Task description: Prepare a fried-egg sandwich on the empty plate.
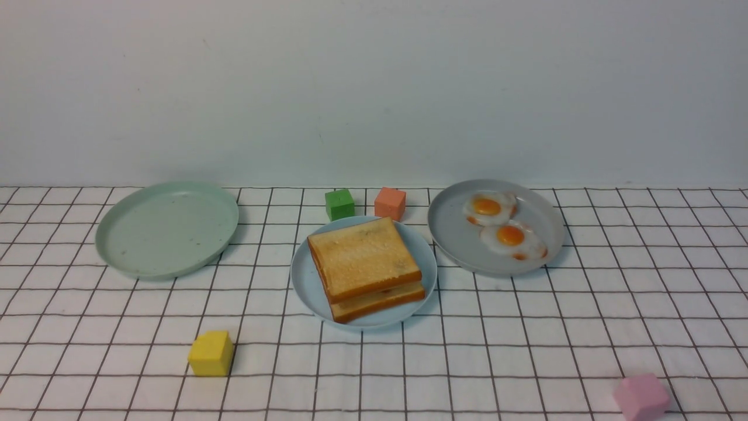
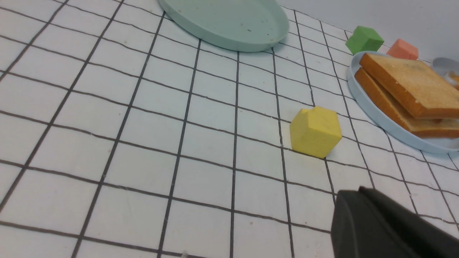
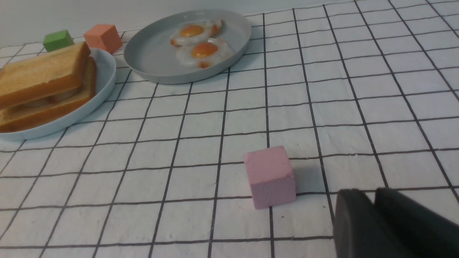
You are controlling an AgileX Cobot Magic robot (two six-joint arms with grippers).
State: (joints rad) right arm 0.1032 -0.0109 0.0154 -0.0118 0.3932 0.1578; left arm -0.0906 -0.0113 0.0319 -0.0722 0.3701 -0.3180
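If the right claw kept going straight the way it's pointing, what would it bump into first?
Probably the pink cube, which sits just ahead of the right claw on the checked cloth. Depth is hard to judge, so it might slip past beside it.

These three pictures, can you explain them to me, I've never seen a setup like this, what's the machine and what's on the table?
It is a two-armed robot. One picture looks forward from between its arms; the other two come from cameras on its wrists. The dark shapes there are the left gripper and right gripper; the left one is shut, whether the right one's jaws are open cannot be told, and no object shows in them. On the checked cloth: a light blue plate carrying a toast sandwich, a grey plate with two fried eggs, a pale green plate, and green, orange, yellow and pink blocks.
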